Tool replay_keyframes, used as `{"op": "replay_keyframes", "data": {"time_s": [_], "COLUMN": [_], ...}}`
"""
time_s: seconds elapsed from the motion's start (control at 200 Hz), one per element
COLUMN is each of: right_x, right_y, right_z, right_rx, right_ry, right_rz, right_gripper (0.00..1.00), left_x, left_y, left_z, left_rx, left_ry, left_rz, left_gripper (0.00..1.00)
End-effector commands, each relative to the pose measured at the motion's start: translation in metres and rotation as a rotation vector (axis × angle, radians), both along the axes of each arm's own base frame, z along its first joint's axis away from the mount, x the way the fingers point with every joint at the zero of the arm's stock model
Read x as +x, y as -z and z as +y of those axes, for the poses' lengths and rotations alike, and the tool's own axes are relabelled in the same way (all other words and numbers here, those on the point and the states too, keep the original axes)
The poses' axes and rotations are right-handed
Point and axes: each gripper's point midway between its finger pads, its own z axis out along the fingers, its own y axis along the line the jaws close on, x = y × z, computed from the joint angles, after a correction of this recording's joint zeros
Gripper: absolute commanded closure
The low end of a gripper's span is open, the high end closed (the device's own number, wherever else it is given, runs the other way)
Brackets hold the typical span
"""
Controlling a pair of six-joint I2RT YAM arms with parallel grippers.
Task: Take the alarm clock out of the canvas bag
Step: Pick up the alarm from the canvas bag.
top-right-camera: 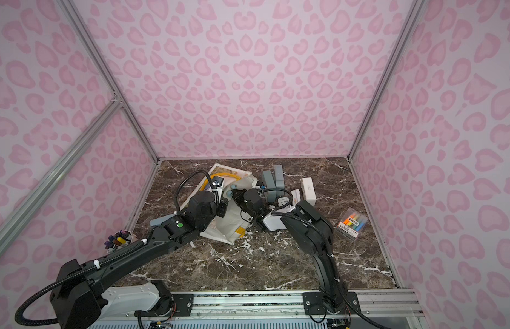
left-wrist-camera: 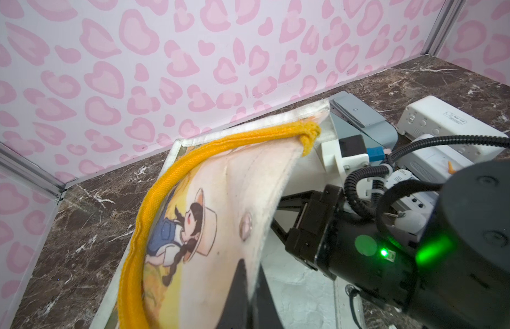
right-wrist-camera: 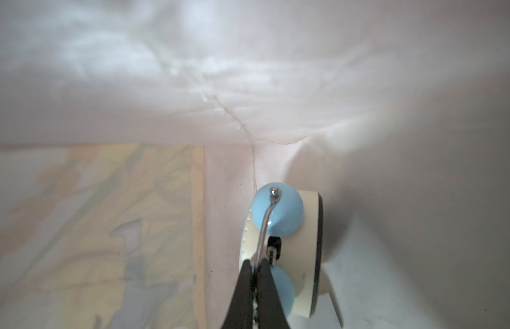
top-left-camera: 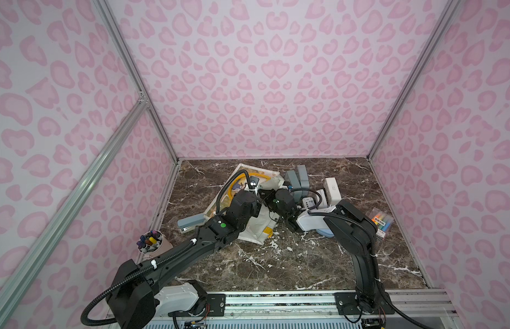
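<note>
right tool (right-wrist-camera: 256, 263) is inside the canvas bag (left-wrist-camera: 225, 199), pinched shut on the wire handle of the alarm clock (right-wrist-camera: 296, 245). left tool (left-wrist-camera: 251, 272) is clamped on the bag rim, held up over the middle of the bench (top-left-camera: 276, 262).

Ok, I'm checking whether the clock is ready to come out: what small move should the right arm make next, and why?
Probably draw the right gripper straight back toward the mouth of the canvas bag. Its jaws are shut on the wire handle of the alarm clock, with fabric all around. The left gripper pinches the rim up, so the way out looks open.
</note>
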Motion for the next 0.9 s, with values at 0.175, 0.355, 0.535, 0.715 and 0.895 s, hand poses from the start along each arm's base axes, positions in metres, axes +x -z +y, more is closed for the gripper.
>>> {"op": "replay_keyframes", "data": {"time_s": [0.175, 0.355, 0.535, 0.715, 0.895], "right_x": [-0.011, -0.018, -0.025, -0.034, -0.045], "right_y": [-0.012, -0.023, -0.032, -0.041, -0.049], "right_z": [-0.008, -0.01, -0.02, -0.025, -0.033], "right_rx": [0.009, -0.015, -0.046, -0.035, -0.042], "right_ry": [-0.033, -0.07, -0.089, -0.122, -0.149], "right_rz": [-0.01, -0.005, -0.012, -0.033, -0.061], "right_gripper": [1.0, 1.0, 1.0, 1.0, 1.0], "left_x": [0.005, 0.007, 0.008, 0.01, 0.01], "left_y": [-0.01, -0.009, -0.008, -0.008, -0.008], "left_z": [0.003, 0.005, 0.008, 0.011, 0.015], "left_rx": [-0.024, -0.014, -0.014, -0.02, -0.028], "left_ry": [-0.038, -0.056, -0.073, -0.096, -0.116], "left_rz": [-0.02, -0.012, -0.01, -0.012, -0.015], "left_gripper": [0.97, 0.97, 0.97, 0.97, 0.97]}}
